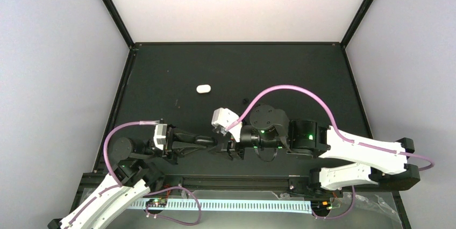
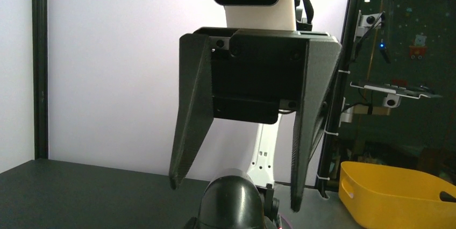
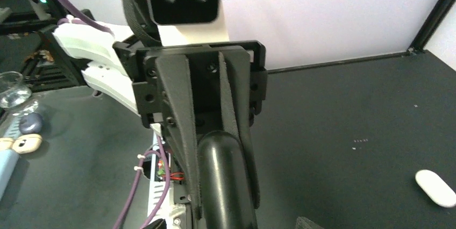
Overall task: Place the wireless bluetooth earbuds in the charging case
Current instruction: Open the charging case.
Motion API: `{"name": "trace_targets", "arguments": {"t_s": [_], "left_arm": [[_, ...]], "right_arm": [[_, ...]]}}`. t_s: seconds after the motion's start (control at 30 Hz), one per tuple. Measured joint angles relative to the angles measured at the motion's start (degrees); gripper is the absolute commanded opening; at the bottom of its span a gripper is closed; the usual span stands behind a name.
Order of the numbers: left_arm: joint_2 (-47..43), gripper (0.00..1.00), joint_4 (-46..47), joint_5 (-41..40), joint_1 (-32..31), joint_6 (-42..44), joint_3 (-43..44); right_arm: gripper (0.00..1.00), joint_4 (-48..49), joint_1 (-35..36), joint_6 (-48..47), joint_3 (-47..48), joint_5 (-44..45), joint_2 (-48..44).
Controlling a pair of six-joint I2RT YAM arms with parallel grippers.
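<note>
A smooth white pill-shaped case [image 1: 203,88] lies on the matte black table [image 1: 301,73].

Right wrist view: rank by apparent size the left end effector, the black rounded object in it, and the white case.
1. left end effector
2. black rounded object, nearest the lens, so enlarged
3. white case, farther off at the frame edge; true size of 2 versus 3 is unsure

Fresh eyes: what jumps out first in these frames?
Two grippers meet nose to nose, front and centre. The right gripper has its fingers spread wide, and the left gripper is pinched on what looks like a black case. A lone white case lies further back, left of centre.
</note>
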Motion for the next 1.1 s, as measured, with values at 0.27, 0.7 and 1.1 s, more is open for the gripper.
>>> {"name": "trace_targets", "arguments": {"t_s": [0.27,0.7,1.1], "left_arm": [[0.02,0.02,0.37,0.52,0.02,1.11,0.11],[0.11,0.01,0.37,-0.61,0.07,3.28,0.11],[0.11,0.01,-0.02,0.66,0.00,3.48,0.11]], "right_arm": [[0.58,-1.14,0.02,0.26,0.59,5.95,1.36],[0.58,-1.46,0.55,1.62,0.87,9.38,0.66],[0.58,-0.11,0.20,2.38,0.87,12.87,-0.79]]}}
